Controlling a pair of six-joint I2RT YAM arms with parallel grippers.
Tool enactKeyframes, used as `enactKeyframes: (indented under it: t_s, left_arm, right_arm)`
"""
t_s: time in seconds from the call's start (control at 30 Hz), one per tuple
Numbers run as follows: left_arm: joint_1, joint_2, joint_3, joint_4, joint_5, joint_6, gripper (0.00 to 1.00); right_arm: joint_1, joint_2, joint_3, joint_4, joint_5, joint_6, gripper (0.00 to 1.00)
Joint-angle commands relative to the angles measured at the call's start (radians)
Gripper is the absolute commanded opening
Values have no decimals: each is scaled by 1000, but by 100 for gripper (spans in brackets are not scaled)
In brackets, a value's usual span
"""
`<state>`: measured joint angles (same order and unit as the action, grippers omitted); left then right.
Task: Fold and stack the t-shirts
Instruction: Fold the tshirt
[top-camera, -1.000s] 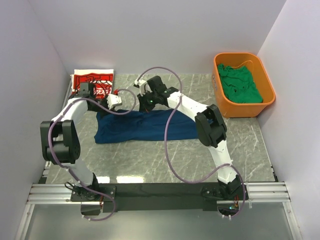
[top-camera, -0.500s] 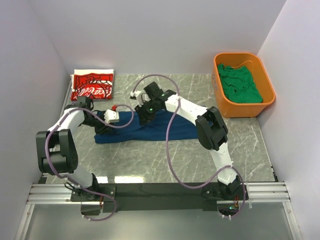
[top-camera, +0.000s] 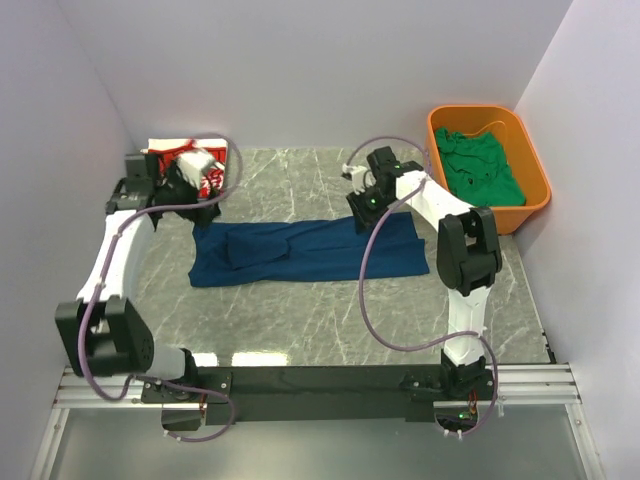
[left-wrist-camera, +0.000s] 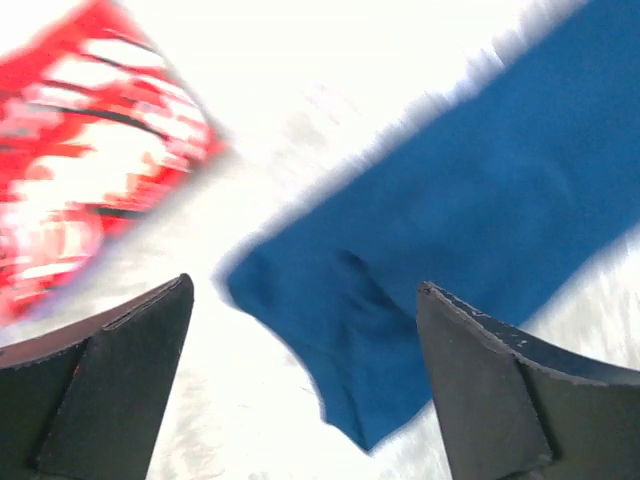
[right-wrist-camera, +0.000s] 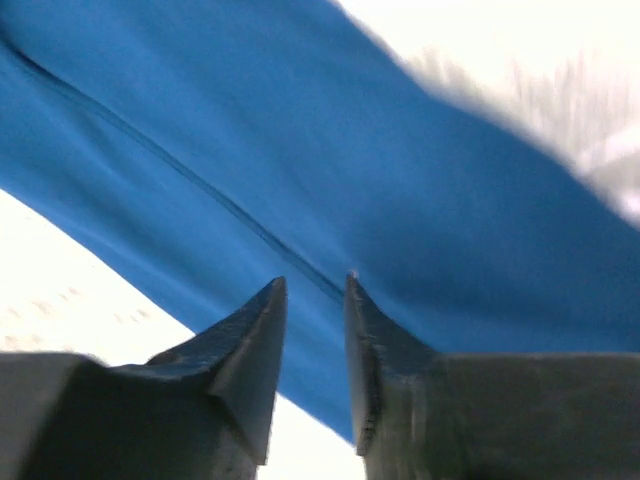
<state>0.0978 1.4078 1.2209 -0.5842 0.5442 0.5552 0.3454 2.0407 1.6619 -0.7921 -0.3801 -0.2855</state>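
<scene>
Navy t-shirt (top-camera: 305, 252) lies folded into a long strip.
Left gripper (left-wrist-camera: 305, 290) gapes wide, empty; right gripper (right-wrist-camera: 315, 285) stands narrowly parted over the cloth.

The left gripper (left-wrist-camera: 305, 285), jaws spread wide with nothing between them, hangs over a blurred corner of the navy t-shirt (left-wrist-camera: 450, 200), the red white-lettered t-shirt (left-wrist-camera: 90, 150) lying apart at upper left.
</scene>
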Motion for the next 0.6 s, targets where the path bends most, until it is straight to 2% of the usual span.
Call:
enactKeyframes:
  t_s: [0.0, 0.03, 0.1, 0.2, 0.27, 0.47, 0.57]
  left_arm:
    - [8, -139, 107, 250, -177, -296, 99]
    - [8, -147, 111, 297, -212, -378, 99]
    - [8, -150, 150, 275, -278, -461, 99]
    - [6, -107, 219, 97, -160, -454, 100]
    - [5, -93, 221, -6, -130, -489, 99]
    - [-6, -171, -6, 32, -159, -722, 99]
    - [-26, -207, -104, 67, -193, -802, 92]
  right_arm:
    - [-17, -108, -42, -45, 58, -56, 39]
    - [-22, -129, -51, -47, 64, -66, 44]
    - [-23, -142, -62, -36, 93, -84, 49]
    - [-29, -116, -54, -35, 161, -106, 48]
    - [-37, -64, -30, -42, 178, -107, 46]
    - [-48, 53, -10, -55, 246, -80, 37]
    - [-48, 62, -57, -70, 256, -64, 36]
